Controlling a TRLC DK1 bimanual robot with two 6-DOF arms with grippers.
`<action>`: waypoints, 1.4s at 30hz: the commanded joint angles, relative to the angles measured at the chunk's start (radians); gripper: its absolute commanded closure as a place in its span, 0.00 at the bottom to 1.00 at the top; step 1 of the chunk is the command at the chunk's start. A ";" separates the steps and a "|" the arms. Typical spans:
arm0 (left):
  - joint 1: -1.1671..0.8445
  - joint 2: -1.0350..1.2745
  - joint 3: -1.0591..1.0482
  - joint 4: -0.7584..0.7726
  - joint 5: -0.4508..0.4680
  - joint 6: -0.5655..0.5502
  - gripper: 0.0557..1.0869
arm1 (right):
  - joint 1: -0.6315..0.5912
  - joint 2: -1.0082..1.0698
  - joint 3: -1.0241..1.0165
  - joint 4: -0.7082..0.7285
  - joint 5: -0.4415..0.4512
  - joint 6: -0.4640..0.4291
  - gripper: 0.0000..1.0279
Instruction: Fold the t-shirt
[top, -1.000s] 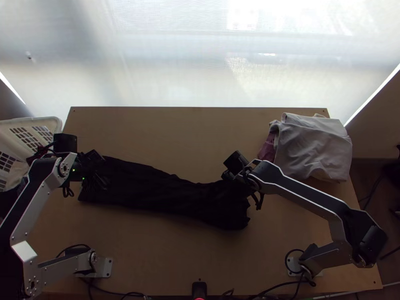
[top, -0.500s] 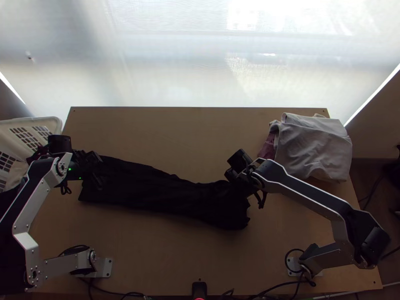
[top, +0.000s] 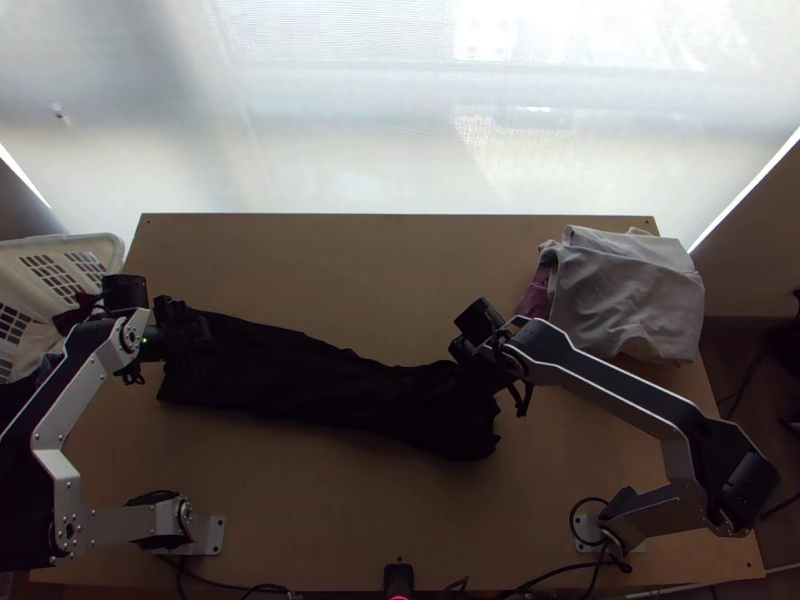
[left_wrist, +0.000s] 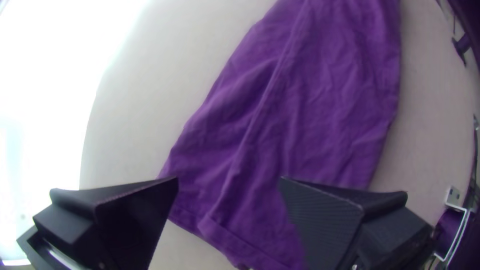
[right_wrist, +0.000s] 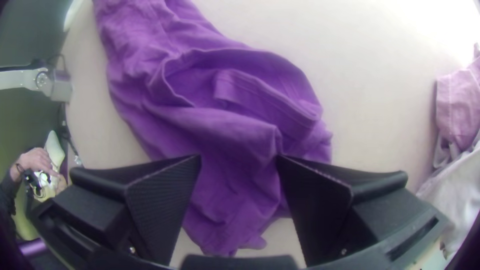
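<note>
The t-shirt (top: 330, 385), black from above, lies as a long strip slanting across the table, its folds not countable. In the left wrist view the shirt (left_wrist: 300, 115) looks purple and fairly flat, with lengthwise creases. At its left end is my left gripper (top: 200, 340); that gripper (left_wrist: 228, 180) stands open above the cloth. Over the strip's right end is my right gripper (top: 465, 375). The right wrist view has this gripper (right_wrist: 239, 157) open too, above the shirt (right_wrist: 220, 130), which lies bunched there with a raised, gaping fold.
A pile of light grey cloth (top: 625, 295) with a mauve piece (top: 536, 297) lies at the table's far right corner. Beyond the table's left edge stands a white basket (top: 70, 243). A person's hand (right_wrist: 37, 161) appears off to one side in the right wrist view.
The left gripper has turned a little at the shirt's left end, and its arm's links have shifted. My right gripper has moved very slightly right. The shirt looks unmoved.
</note>
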 joint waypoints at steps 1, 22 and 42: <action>0.030 0.074 0.027 0.023 0.003 0.108 0.05 | -0.001 0.004 0.004 0.000 0.001 0.001 0.32; 0.062 0.171 0.016 0.001 -0.008 0.174 0.30 | -0.002 0.033 0.024 -0.002 0.001 -0.002 0.32; 0.070 0.235 0.082 0.009 -0.006 0.120 0.96 | 0.001 0.038 0.007 0.032 -0.041 -0.014 0.66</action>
